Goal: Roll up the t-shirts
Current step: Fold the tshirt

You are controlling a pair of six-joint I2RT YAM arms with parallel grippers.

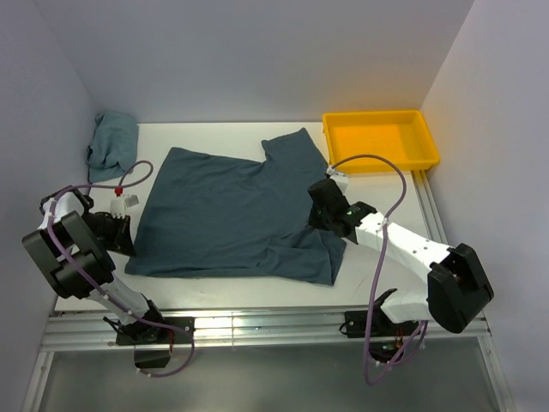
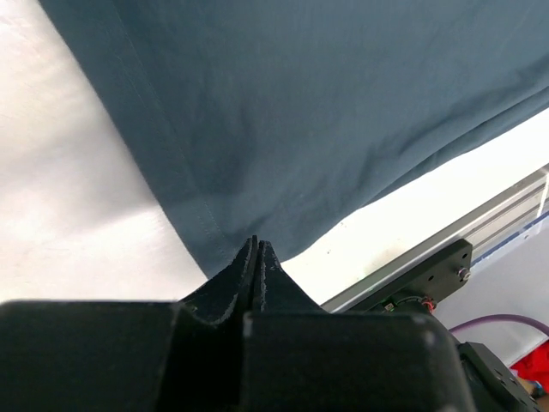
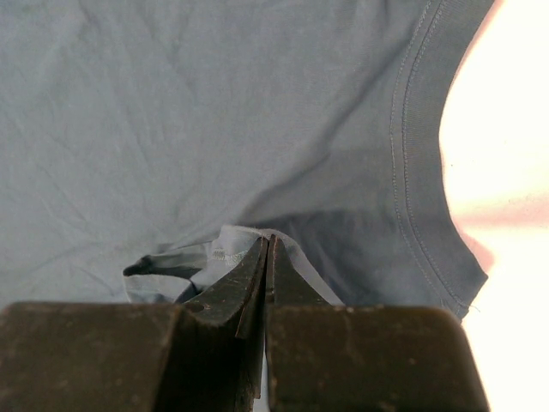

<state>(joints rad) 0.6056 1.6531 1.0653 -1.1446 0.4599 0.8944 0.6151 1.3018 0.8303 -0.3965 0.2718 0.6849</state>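
The dark slate blue-grey cotton t-shirt (image 1: 232, 215) lies spread flat mid-frame, its long axis running left to right. The right gripper (image 3: 268, 245), at the shirt's right end, is clamped on a fold. The left gripper (image 2: 256, 249) has its fingers together at the hem corner; I cannot tell whether it grips cloth.

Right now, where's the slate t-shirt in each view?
Top external: t-shirt spread flat mid-table, between the arms.
Left wrist: t-shirt fills the upper frame, hem corner by the left gripper.
Right wrist: t-shirt fills most of the frame, a fold at the right gripper.
Shared landmark: white table, bare beside the shirt in all three.
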